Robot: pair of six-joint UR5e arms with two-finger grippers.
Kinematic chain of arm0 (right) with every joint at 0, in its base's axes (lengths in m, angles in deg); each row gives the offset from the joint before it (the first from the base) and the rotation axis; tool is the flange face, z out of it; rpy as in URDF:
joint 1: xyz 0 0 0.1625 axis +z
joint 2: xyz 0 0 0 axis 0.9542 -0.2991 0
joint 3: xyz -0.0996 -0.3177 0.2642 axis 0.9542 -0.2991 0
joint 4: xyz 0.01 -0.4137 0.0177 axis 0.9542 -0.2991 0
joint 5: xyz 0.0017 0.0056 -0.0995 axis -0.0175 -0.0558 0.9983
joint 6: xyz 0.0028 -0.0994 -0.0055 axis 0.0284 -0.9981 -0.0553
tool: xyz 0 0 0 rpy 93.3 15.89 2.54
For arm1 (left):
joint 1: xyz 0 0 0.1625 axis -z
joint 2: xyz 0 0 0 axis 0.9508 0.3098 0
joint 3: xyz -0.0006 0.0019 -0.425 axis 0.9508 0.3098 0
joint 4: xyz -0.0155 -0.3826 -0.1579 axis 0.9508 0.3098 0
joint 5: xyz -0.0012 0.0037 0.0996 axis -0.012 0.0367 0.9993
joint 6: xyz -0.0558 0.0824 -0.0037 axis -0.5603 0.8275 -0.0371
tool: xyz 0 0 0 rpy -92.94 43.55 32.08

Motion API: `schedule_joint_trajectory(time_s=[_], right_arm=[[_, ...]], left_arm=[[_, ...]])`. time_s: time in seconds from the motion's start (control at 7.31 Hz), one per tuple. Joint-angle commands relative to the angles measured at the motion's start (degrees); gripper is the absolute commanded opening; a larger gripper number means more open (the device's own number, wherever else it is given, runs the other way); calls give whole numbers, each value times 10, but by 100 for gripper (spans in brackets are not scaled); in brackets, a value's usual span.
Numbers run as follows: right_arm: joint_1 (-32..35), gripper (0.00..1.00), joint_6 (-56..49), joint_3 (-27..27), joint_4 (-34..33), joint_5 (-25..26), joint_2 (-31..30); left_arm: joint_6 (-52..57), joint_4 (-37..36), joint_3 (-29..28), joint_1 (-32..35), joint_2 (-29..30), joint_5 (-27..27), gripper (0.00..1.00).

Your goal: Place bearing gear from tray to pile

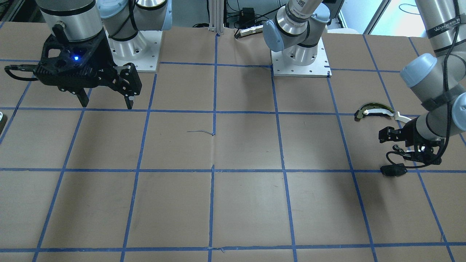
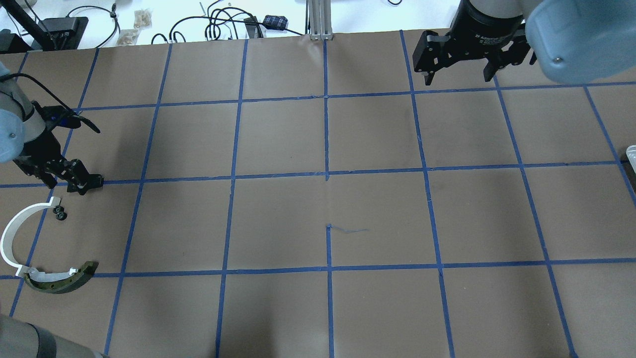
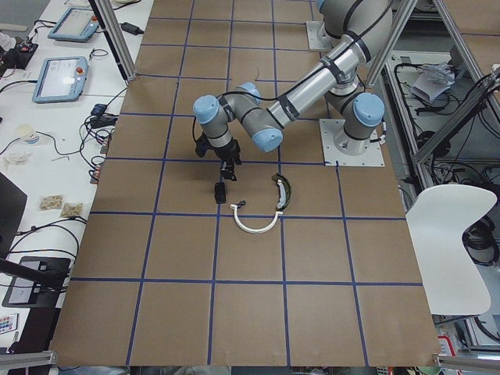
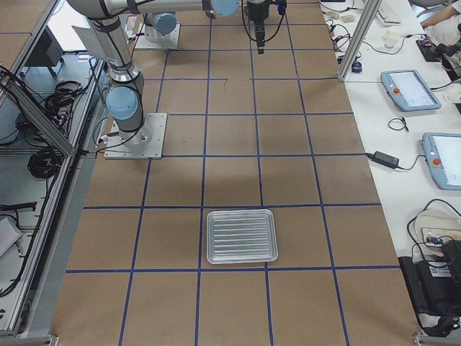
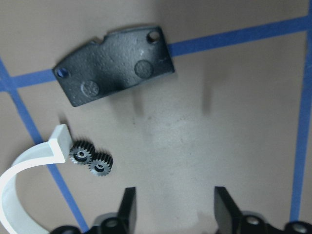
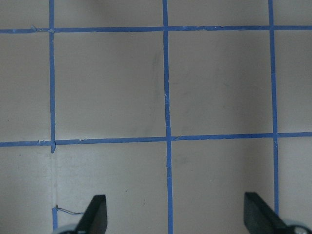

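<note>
Your left pincer (image 5: 174, 195) hangs open and empty, with two small black gears (image 5: 80, 154) side by side on the counter (image 5: 219, 122) against the white arc (image 5: 29, 165), just off one finger; the open right pincer (image 1: 106, 104) is well apart.

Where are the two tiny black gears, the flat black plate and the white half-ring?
tiny black gears (image 5: 80, 154), left wrist view, on the left gear's toothed face.
flat black plate (image 5: 114, 66), left wrist view, on its middle.
white half-ring (image 5: 57, 144), left wrist view, on its squared end.

Overhead and front views opposed (sharing olive piece (image 2: 59, 284)), wrist cameras close, downward.
</note>
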Motion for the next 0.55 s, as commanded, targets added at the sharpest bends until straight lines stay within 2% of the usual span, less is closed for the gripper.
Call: schedule_joint_trajectory(time_s=[0.0,0.14,0.41], right_arm=[[1,100,0,0,0,0,0],[0,100,0,0,0,0,0],[0,100,0,0,-1,0,1]], left_arm=[[-134,32,-29,100,-41,-42,100],[-160,35,-32,139,-58,-72,100],[-205,56,-36,168,-112,-149,100]])
